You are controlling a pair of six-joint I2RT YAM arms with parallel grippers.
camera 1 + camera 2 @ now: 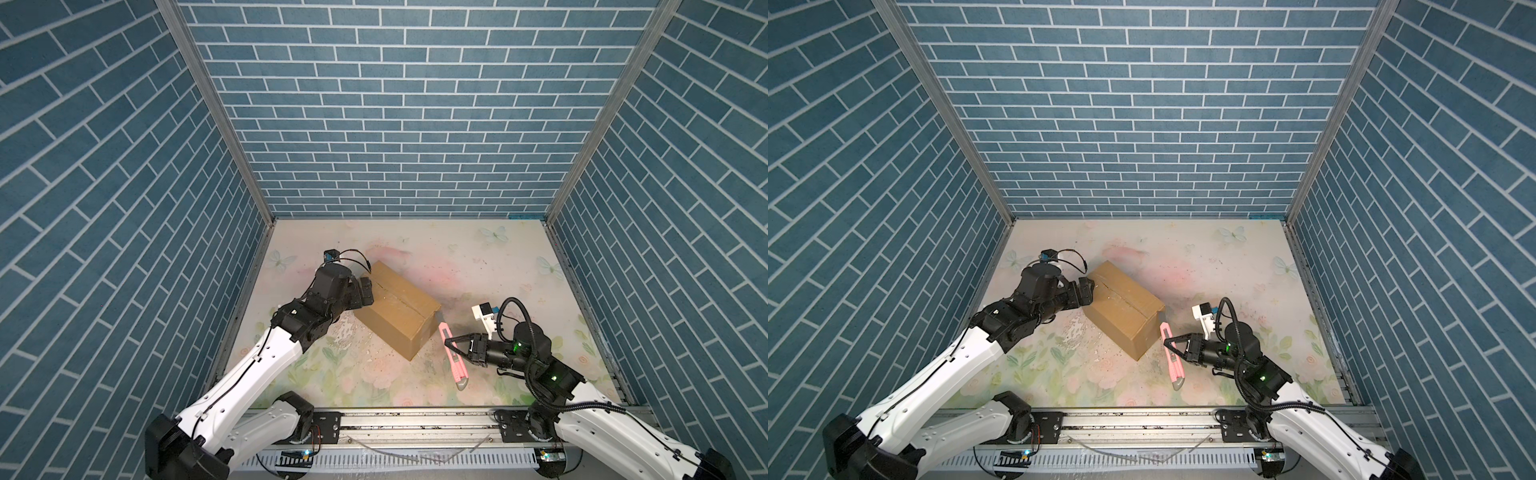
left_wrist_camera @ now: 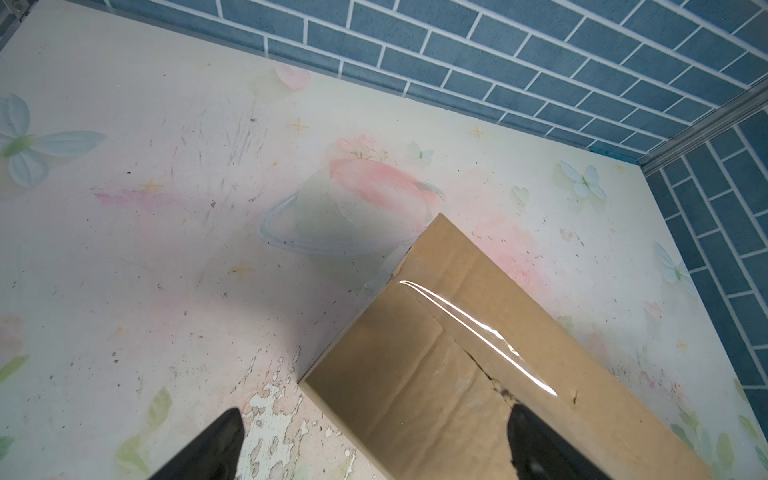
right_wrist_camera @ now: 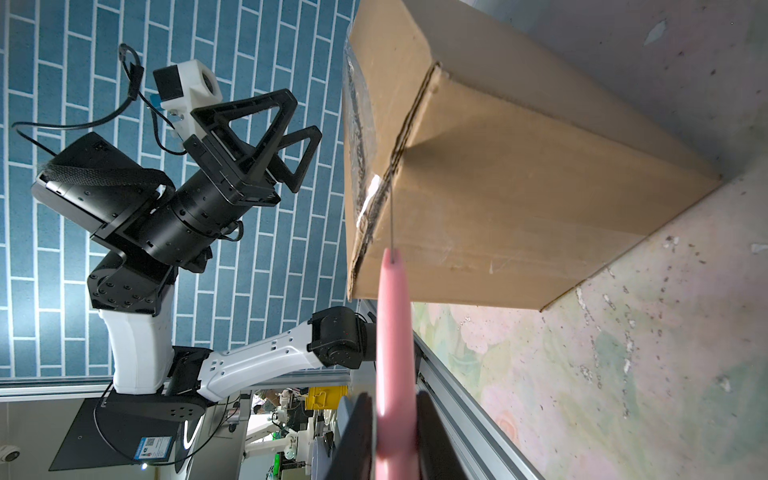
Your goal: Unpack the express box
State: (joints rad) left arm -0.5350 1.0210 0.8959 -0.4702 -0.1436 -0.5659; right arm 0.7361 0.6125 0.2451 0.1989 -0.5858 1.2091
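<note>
The express box, a brown carton with clear tape along its top seam, lies at an angle on the floral table. My left gripper stands open at the box's far left end; one finger is over the box top, the other over the table. My right gripper is shut on a pink knife. The thin blade reaches the seam at the box's near right end.
A worn, flaking patch of the table cover lies left of the box. Blue brick walls close in the back and both sides. A metal rail runs along the front edge.
</note>
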